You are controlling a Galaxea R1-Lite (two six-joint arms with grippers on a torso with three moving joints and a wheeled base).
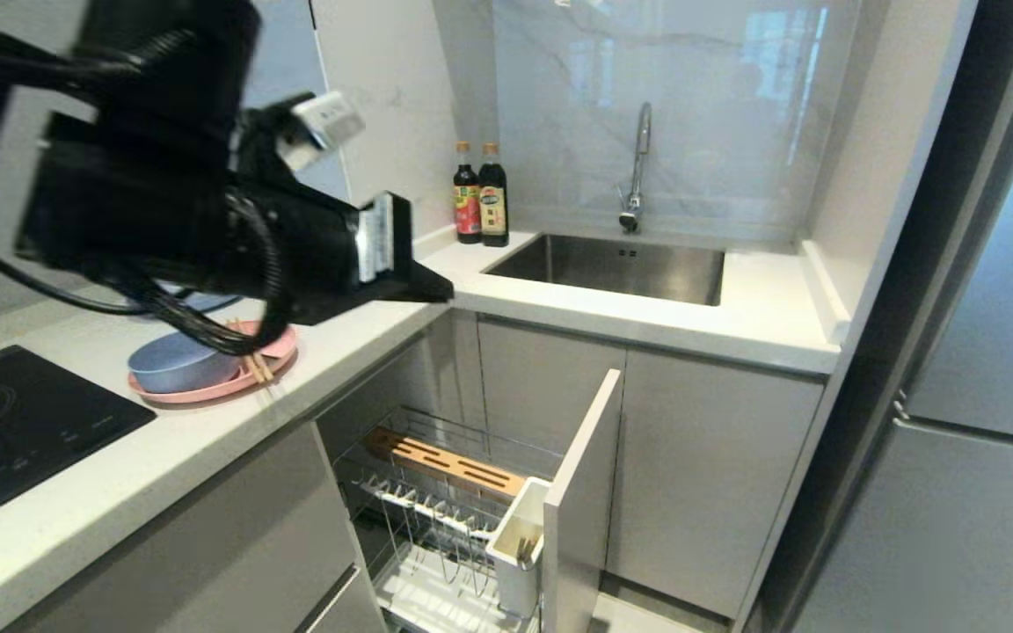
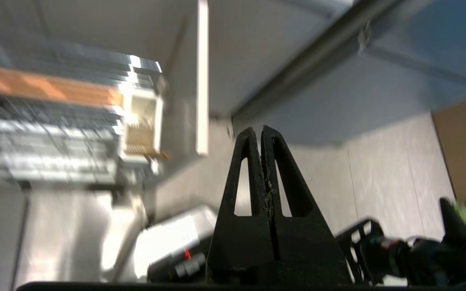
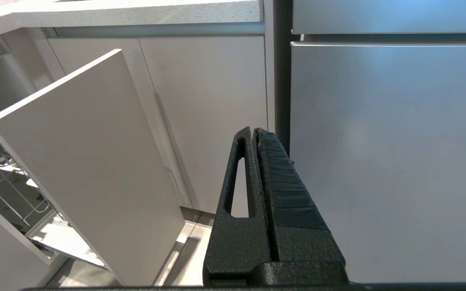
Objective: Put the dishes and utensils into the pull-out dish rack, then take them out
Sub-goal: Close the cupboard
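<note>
Dishes first: from the head view we saw the pink plate (image 1: 207, 387) lying flat on the worktop (image 1: 357, 352), with the light-blue bowl (image 1: 177, 362) sitting in it and the chopsticks (image 1: 253, 362) laid across its rim beside the bowl. We could not make out the spoon. Our left hand (image 1: 423, 286) hung above the worktop edge, clenched and empty, its tip aimed away from the plate toward the sink (image 1: 612, 264). The plate lay behind and below that hand, toward the cooktop (image 1: 14, 431), so we judged the hand would have to turn back toward it before any pickup. The pull-out dish rack (image 1: 454, 519) stood drawn out below the worktop, its front panel (image 1: 581, 492) facing outward, a wooden slotted block (image 1: 445, 462) across the back and the white cutlery box (image 1: 517, 541) at the front, with what looked like stick ends inside. We judged loading had barely begun, at least for the plate and bowl.

From the left wrist view, blurred, we saw the left hand (image 2: 261, 133) pressed shut on nothing, with the rack and cutlery box (image 2: 142, 125) off to one side, well apart from the fingertips.

From the right wrist view, our right hand (image 3: 255, 135) was clenched and empty, low beside the front panel (image 3: 91, 161) and the fridge door (image 3: 390, 141). No dishes showed there, so we took the left arm as nearer to the plate.
</note>
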